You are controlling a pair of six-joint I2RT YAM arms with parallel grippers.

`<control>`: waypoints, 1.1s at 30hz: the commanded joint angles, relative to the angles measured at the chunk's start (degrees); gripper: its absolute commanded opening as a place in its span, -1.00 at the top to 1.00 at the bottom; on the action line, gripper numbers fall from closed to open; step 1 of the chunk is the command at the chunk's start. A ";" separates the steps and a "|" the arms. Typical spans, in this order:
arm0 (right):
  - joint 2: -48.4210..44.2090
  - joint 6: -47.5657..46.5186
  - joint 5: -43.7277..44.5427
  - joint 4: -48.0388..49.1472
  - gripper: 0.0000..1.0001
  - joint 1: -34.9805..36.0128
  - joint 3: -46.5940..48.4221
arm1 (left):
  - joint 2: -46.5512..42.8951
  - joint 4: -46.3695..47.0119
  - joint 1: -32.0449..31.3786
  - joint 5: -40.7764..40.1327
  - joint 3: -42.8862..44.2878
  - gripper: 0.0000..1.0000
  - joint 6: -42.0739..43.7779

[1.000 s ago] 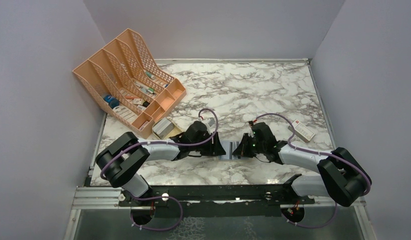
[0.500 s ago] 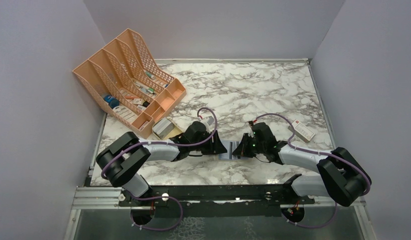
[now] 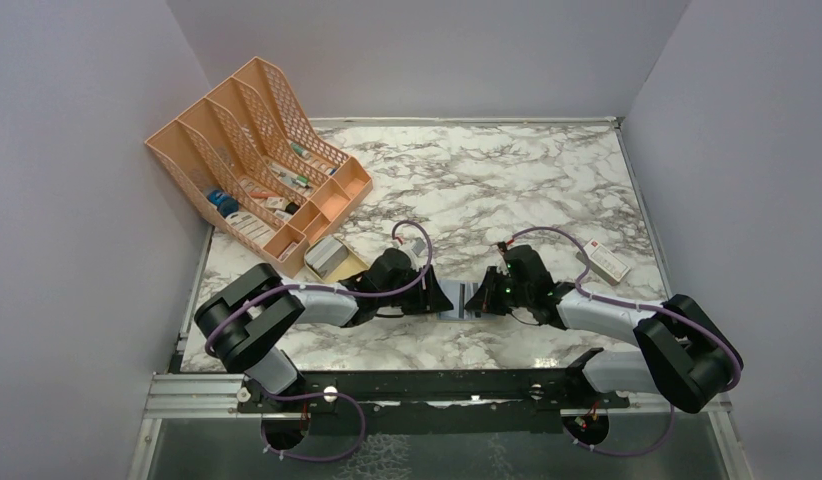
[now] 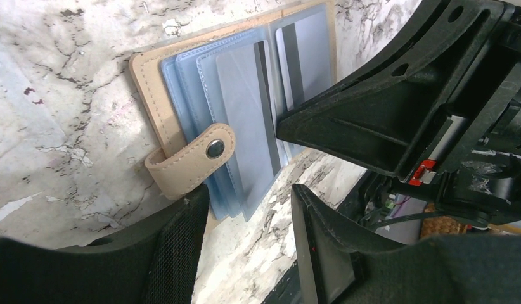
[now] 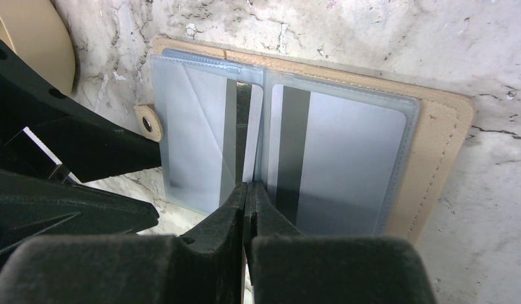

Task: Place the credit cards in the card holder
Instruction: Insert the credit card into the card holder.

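**Leather grain, clear sleeves, matt black plastic**

Close in now, the card holder [image 5: 443, 136] shows a tan, leather-like skin, matt and finely grained, with a stitched border. Its inner pockets [image 5: 188, 145] are soft clear plastic, pale blue-grey and faintly shiny. The credit cards [image 5: 353, 158] inside look like smooth plastic, each crossed by a dark matt stripe. And there's the snap [image 4: 214, 149] on the strap: bright metal, glinting. The right gripper [image 5: 248, 190] is matt black plastic, slightly pebbled. The left gripper [image 4: 248, 196] carries a fine woven-looking texture on one finger's inner face. Underneath, the table [image 3: 527, 170] is marble-patterned and smooth, with a slight sheen. The file rack [image 3: 237, 130] is orange plastic mesh.
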 commanded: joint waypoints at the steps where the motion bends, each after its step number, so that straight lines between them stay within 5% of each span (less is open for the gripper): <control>1: 1.31 -1.19 0.99 -1.22 0.98 0.27 -1.41 | -0.70 3.20 -0.64 1.78 0.21 -0.04 -0.92; 33: 1.30 -0.54 0.46 0.29 0.98 0.28 -2.23 | -4.83 -2.28 -2.46 -4.70 0.57 -0.04 0.95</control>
